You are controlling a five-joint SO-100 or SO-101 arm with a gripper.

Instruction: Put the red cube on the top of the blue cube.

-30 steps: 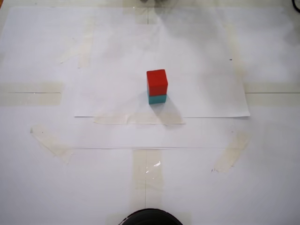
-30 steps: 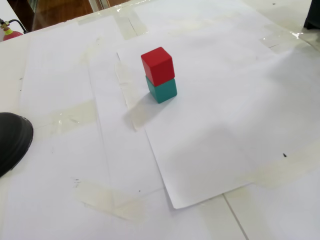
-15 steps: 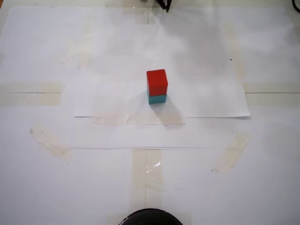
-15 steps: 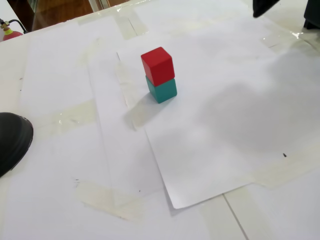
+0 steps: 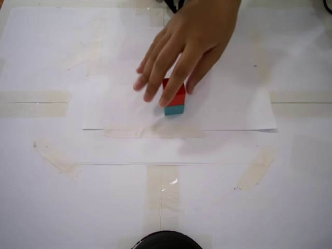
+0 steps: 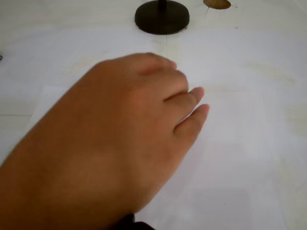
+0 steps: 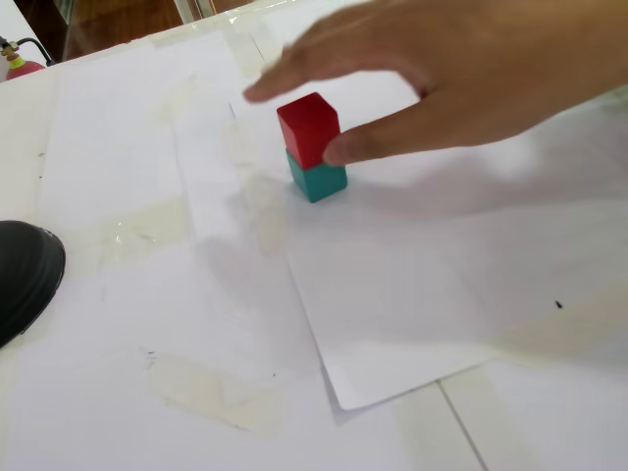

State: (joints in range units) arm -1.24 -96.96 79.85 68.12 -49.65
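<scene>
- The small matte red-orange cube (image 7: 310,128) sits squarely on top of the small matte teal cube (image 7: 318,181), the two forming an upright stack of two near the centre of the table; in a fixed view from above, the red cube (image 5: 178,96) is partly covered and only a strip of the teal cube (image 5: 174,109) shows beneath it.
- A person's bare hand (image 7: 471,69) reaches in over the stack from the three o'clock side of a fixed view, its fingers spread; the thumb tip (image 7: 345,149) lies against the red cube's right face near the seam between the two cubes, and the other fingers pass above and behind the top cube.
- From above, the same hand (image 5: 194,36) enters from twelve o'clock, with fingertips (image 5: 168,98) fanned over the red cube and blurred.
- The stack rests on a loose sheet of white paper (image 7: 412,294), which lies over the larger white, paper-covered table (image 5: 78,207) with strips of clear tape (image 5: 162,187) at six o'clock from the cubes.
- A round black base (image 5: 166,241) shows at the six o'clock edge of the overhead-style fixed view; in the wrist view it stands at twelve o'clock (image 6: 162,17).
- The wrist view is largely filled by the back of the hand (image 6: 105,148), which hides the cubes.
- The robot's gripper barely appears in the pictures; it is shut, and any thin thing it might hold cannot be told.
</scene>
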